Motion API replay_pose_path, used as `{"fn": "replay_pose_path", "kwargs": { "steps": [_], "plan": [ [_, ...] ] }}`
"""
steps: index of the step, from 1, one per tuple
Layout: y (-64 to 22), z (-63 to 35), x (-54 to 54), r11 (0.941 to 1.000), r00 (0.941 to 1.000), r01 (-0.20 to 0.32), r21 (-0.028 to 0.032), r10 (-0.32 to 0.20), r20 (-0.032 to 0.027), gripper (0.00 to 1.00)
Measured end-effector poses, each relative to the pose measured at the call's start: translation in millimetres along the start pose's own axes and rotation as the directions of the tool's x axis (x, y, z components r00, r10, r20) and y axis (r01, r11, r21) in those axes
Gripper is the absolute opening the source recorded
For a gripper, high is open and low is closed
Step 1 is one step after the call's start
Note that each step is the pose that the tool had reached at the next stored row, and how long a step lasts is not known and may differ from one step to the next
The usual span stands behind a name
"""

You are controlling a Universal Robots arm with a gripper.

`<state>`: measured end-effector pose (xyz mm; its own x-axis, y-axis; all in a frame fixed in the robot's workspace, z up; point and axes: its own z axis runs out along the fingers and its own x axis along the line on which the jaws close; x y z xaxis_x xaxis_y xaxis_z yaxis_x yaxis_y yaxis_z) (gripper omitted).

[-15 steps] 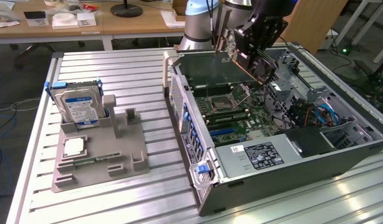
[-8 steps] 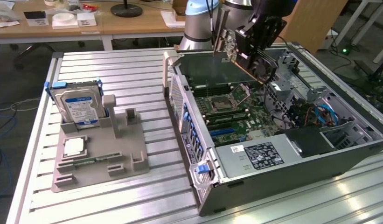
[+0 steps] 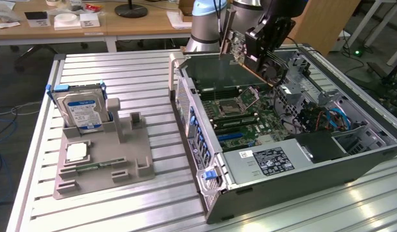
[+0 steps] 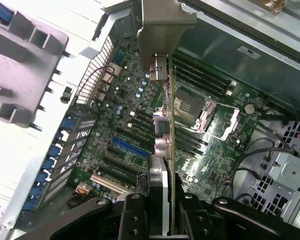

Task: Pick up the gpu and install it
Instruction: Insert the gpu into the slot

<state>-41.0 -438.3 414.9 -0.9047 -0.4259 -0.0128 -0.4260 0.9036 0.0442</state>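
My gripper (image 3: pixel 268 30) is shut on the gpu (image 3: pixel 257 63), a thin dark card with a silver bracket (image 3: pixel 223 35) at one end. The card hangs tilted above the open computer case (image 3: pixel 193 126), over the far part of the motherboard (image 3: pixel 246 123). In the wrist view the gpu (image 4: pixel 171 130) is seen edge-on between my fingers (image 4: pixel 134 216). Its metal bracket (image 4: pixel 162 30) points towards the case's rear wall. Below it lie the motherboard (image 4: pixel 115 105) and a blue expansion slot (image 4: pixel 128 148). The card is clear of the board.
At the exterior view's left, a grey fixture (image 3: pixel 105 159) on the slatted metal table (image 3: pixel 121 72) holds a blue-labelled hard drive (image 3: pixel 82 110), a processor (image 3: pixel 77 152) and a memory stick (image 3: pixel 95 167). Cables and drive cages (image 3: pixel 327 116) crowd the case's right side.
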Motion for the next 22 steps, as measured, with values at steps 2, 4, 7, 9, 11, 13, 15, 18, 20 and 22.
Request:
{"fn": "replay_pose_path", "kwargs": {
  "steps": [2,4,7,9,11,13,15,18,20,22],
  "plan": [
    [0.0,0.0,0.0,0.9998,0.9998,0.022,-0.0002,-0.022,-0.001,0.28],
    [0.0,0.0,0.0,0.999,0.999,0.045,-0.0006,-0.045,-0.002,0.28],
    [0.0,0.0,0.0,0.9967,0.9967,0.082,-0.0012,-0.082,-0.0036,0.28],
    [0.0,0.0,0.0,0.9945,0.9945,0.105,-0.0016,-0.105,-0.0046,0.28],
    [0.0,0.0,0.0,0.9916,0.9916,0.129,-0.0021,-0.129,-0.0055,0.28],
    [0.0,0.0,0.0,0.988,0.988,0.154,-0.0025,-0.154,-0.0067,0.28],
    [0.0,0.0,0.0,0.9839,0.9838,0.179,-0.003,-0.179,-0.0077,0.28],
    [0.0,0.0,0.0,0.9766,0.9766,0.215,-0.0038,-0.215,-0.0092,0.28],
    [0.0,0.0,0.0,0.9712,0.9711,0.238,-0.0042,-0.238,-0.0101,0.28],
    [0.0,0.0,0.0,0.9656,0.9656,0.26,-0.0046,-0.26,-0.0108,0.28]
  ]
}}
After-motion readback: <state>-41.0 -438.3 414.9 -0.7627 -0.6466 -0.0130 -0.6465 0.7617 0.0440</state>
